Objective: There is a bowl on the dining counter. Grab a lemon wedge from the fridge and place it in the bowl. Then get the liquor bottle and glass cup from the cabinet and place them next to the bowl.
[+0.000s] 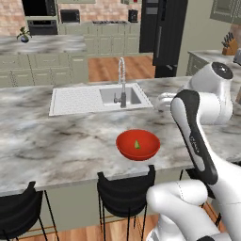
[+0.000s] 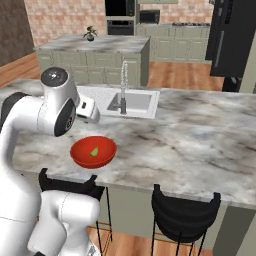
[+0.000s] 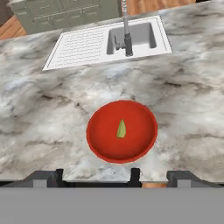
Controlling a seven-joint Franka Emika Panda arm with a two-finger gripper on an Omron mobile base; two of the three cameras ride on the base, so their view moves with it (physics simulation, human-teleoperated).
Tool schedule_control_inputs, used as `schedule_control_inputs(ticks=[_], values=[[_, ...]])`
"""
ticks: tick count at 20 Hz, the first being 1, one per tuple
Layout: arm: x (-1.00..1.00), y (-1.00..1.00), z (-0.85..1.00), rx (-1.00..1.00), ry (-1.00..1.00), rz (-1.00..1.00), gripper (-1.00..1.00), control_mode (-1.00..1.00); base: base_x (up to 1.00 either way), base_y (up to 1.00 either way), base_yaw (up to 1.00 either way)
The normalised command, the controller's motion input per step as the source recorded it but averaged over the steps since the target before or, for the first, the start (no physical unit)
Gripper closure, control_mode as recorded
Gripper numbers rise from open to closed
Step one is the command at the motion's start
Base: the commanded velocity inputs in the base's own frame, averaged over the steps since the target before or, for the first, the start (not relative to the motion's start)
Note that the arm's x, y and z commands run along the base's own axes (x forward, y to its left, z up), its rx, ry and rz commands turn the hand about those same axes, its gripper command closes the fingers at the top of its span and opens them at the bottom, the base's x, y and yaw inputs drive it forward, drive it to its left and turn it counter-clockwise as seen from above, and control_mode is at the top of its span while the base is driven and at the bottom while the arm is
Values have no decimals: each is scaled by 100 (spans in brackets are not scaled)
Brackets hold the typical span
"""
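A round red bowl (image 1: 138, 145) (image 2: 93, 152) (image 3: 121, 131) sits on the grey-white veined marble top of the long dining counter (image 1: 56, 141) (image 2: 200, 140) (image 3: 43, 109), close to the counter's near edge. Inside the bowl, roughly at its centre, lies the small yellow-green lemon wedge (image 1: 137, 145) (image 2: 94, 151) (image 3: 121, 129), resting on the bowl's floor.

Beyond the bowl, set into the same counter, is a white inset sink with a ribbed drainboard (image 1: 89, 99) (image 2: 137, 102) (image 3: 92, 43), and a tall steel tap (image 1: 122, 77) (image 2: 123, 85) (image 3: 127, 30) stands at the sink's near rim. Black stools (image 1: 124, 193) (image 2: 184, 212) stand tucked under the counter edge nearest the bowl.

The white arm's two-finger gripper (image 3: 111, 175) hangs above the near side of the bowl, looking down on it; its dark fingertips (image 3: 46, 177) stand wide apart with nothing between them, clear of the bowl and the wedge.

Far behind the sink, against the back of the kitchen, the tall black double-door fridge (image 1: 162, 33) (image 2: 232, 40) stands with its doors open. A second marble-topped island (image 1: 42, 44) (image 2: 95, 45) lies beyond the sink, carrying a small potted plant (image 1: 23, 35) (image 2: 90, 33).
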Motion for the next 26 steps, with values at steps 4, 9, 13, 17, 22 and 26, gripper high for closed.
schedule_control_inputs(ticks=[4,9,13,17,22,26], values=[[-82,0,41,0,0,0,-100,-100,0,0,0],[-97,0,0,-3,1,0,-100,-100,0,0,0],[-80,6,2,-6,2,0,-100,-100,0,0,0],[-22,16,49,-2,0,-1,-100,-100,0,0,0],[-1,21,31,-3,3,-1,-100,100,-3,5,0],[0,0,0,0,0,0,-100,100,-72,52,0]])
